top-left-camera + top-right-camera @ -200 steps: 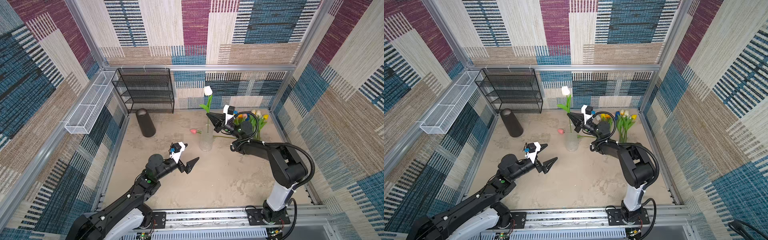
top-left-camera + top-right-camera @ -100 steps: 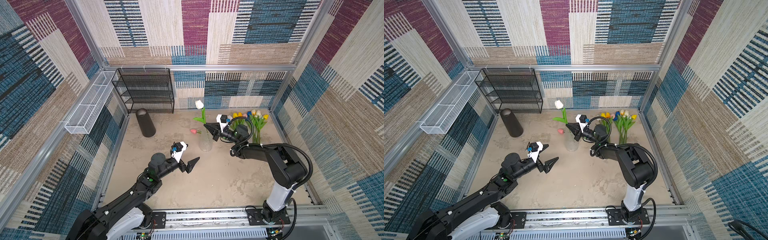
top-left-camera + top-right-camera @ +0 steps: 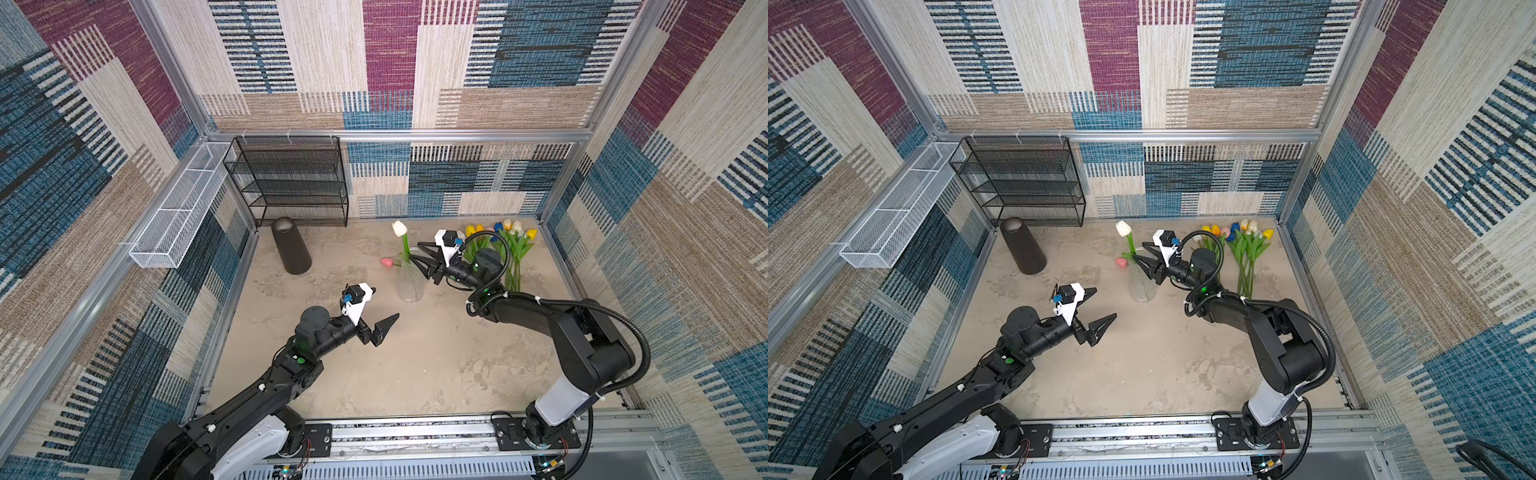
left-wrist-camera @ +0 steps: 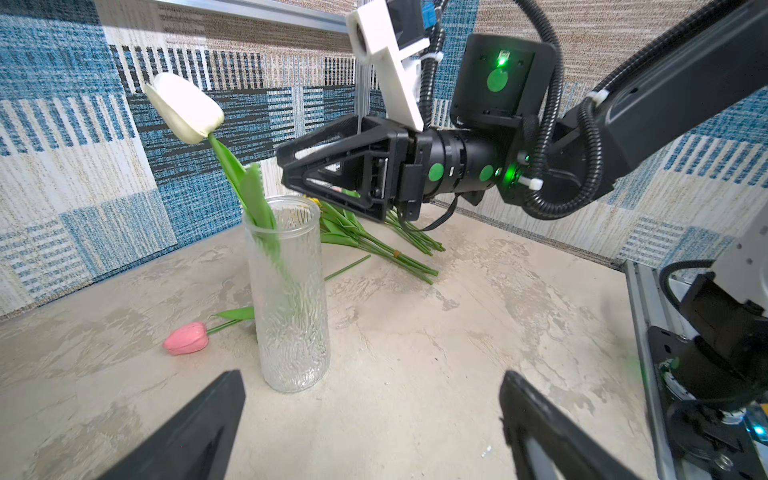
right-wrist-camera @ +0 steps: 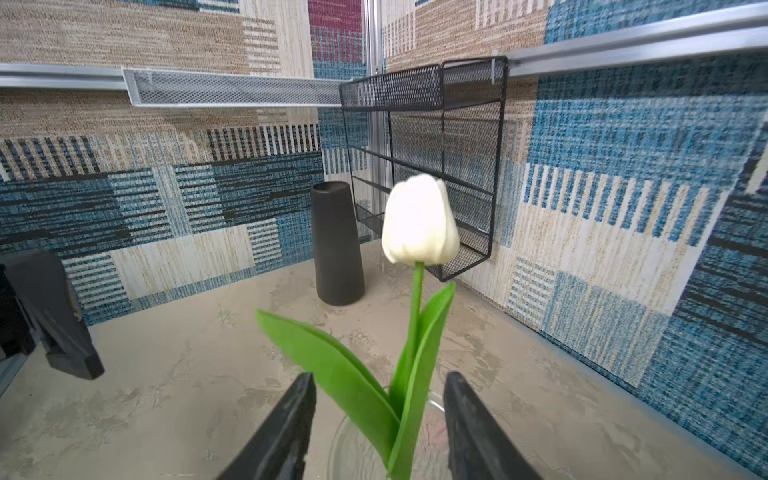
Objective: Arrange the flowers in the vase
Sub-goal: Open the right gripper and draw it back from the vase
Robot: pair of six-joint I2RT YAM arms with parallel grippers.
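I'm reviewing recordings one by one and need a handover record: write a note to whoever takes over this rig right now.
Left gripper: open, empty, above the table, short of the glass vase.
Right gripper: open at the vase's mouth, jaws either side of the white tulip's leaves, not gripping.
Done: the white tulip stands in the vase.
Left: the pink tulip lies on the table beside the vase; the rest of the flowers lie bunched near the far right corner. All of these are yet to go in.
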